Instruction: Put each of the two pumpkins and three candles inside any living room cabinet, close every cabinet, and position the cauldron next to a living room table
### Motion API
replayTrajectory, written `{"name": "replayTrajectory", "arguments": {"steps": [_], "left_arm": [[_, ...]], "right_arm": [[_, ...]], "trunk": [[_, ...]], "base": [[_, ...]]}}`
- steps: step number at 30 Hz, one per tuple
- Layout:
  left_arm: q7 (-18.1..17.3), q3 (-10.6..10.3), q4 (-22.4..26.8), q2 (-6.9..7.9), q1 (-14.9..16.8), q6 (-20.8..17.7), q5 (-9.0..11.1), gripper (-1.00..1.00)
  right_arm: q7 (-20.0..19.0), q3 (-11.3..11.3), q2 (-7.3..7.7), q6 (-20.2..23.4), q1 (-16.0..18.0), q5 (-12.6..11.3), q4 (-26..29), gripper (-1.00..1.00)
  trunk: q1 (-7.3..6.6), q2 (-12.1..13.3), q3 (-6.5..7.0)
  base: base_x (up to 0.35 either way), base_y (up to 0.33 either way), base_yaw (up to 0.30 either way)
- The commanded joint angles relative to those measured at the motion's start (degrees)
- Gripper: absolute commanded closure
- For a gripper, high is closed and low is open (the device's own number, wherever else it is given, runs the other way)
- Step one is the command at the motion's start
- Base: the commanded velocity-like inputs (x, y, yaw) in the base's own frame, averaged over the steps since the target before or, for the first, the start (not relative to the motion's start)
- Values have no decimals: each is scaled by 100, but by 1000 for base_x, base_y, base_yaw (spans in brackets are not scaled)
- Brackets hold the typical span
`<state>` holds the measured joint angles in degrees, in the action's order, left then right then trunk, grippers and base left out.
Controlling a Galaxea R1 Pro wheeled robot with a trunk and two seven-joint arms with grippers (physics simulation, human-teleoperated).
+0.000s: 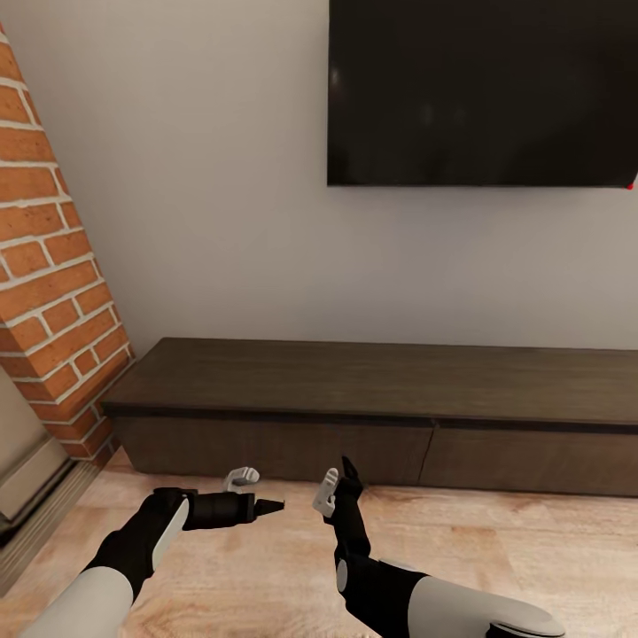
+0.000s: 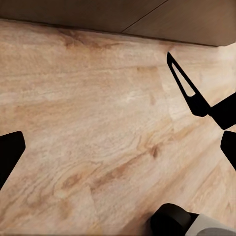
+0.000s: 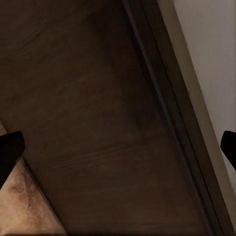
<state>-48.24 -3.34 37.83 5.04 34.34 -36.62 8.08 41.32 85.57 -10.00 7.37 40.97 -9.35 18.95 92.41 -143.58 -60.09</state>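
The long, low dark-brown cabinet [image 1: 372, 381] stands against the grey wall, its drawer fronts flush and shut. Both arms hover over the plank floor just in front of it. My left gripper [image 1: 257, 494] is open and empty, and in the left wrist view [image 2: 118, 147] it points down at the floor, with the cabinet's base [image 2: 187, 19] beyond. My right gripper [image 1: 338, 483] is open and empty too, aimed at the cabinet front [image 3: 98, 108] from close by. The pumpkins, candles, cauldron and table are out of view.
A red brick chimney [image 1: 53, 266] rises at the left, with a pale stone step [image 1: 35, 478] at its foot. A black TV [image 1: 483, 89] hangs on the wall above the cabinet. Light wood floor [image 1: 496, 549] stretches to the right.
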Motion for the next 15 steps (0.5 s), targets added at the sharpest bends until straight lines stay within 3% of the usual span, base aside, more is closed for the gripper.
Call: {"name": "replayTrajectory", "arguments": {"steps": [1, 5, 12, 15], "left_arm": [[16, -26, 2, 5, 3, -47, 61, -100], [16, -26, -2, 0, 3, -47, 62, -100], [16, -26, -3, -10, 3, -47, 62, -100], [16, -26, -3, -11, 3, -47, 62, -100]], "right_arm": [[34, 49, 0, 47, 8, -41, 7, -100], [34, 48, 0, 51, 8, -41, 5, -100], [34, 42, 0, 53, 8, -36, -4, -100], [34, 43, 0, 53, 8, -34, -5, -100]], "trunk": [[1, -4, -28], [11, -10, -117], [11, -10, -117], [19, -14, -183]], "base": [[0, 0, 0], [0, 0, 0], [0, 0, 0], [0, 0, 0]]}}
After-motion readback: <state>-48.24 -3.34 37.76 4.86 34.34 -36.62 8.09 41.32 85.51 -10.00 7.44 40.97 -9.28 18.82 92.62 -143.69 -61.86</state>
